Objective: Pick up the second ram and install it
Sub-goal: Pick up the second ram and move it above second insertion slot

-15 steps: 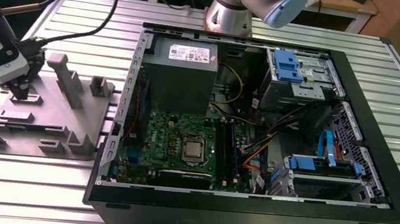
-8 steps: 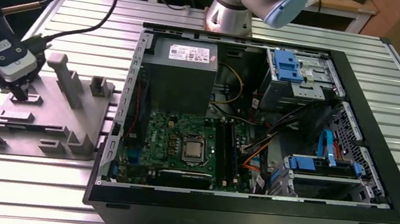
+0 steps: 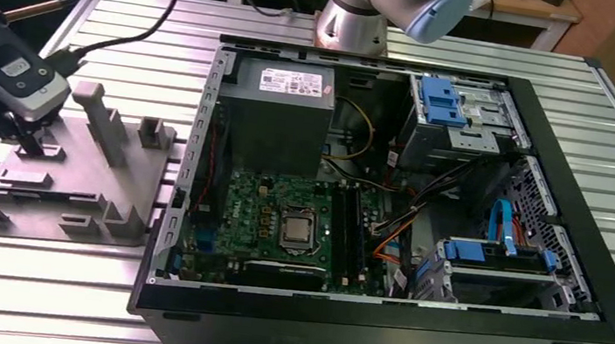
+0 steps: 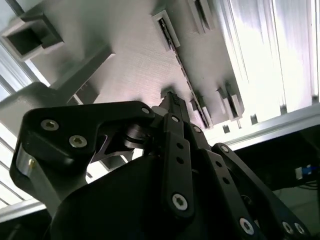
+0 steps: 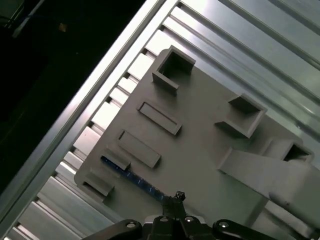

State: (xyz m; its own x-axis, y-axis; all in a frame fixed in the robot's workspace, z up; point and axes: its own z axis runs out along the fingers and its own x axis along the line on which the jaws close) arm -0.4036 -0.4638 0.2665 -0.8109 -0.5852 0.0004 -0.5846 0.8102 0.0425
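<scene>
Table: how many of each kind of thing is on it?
Computer case: 1
Grey holder plate: 1
Ram stick, lying in the plate: 1
Robot arm: 1
Total: 4

Power supply label (image 3: pixel 284 81) carries print too small to read

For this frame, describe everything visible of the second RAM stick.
The thin, dark blue circuit-board RAM stick stands on its long edge in the flat grey plastic holder plate, propped between small raised blocks. The plate lies on the slatted aluminium table. Lighter specks run along the stick's face. The black claw sits right over one stretch of it, covering that part; it does not grip the stick.
</scene>
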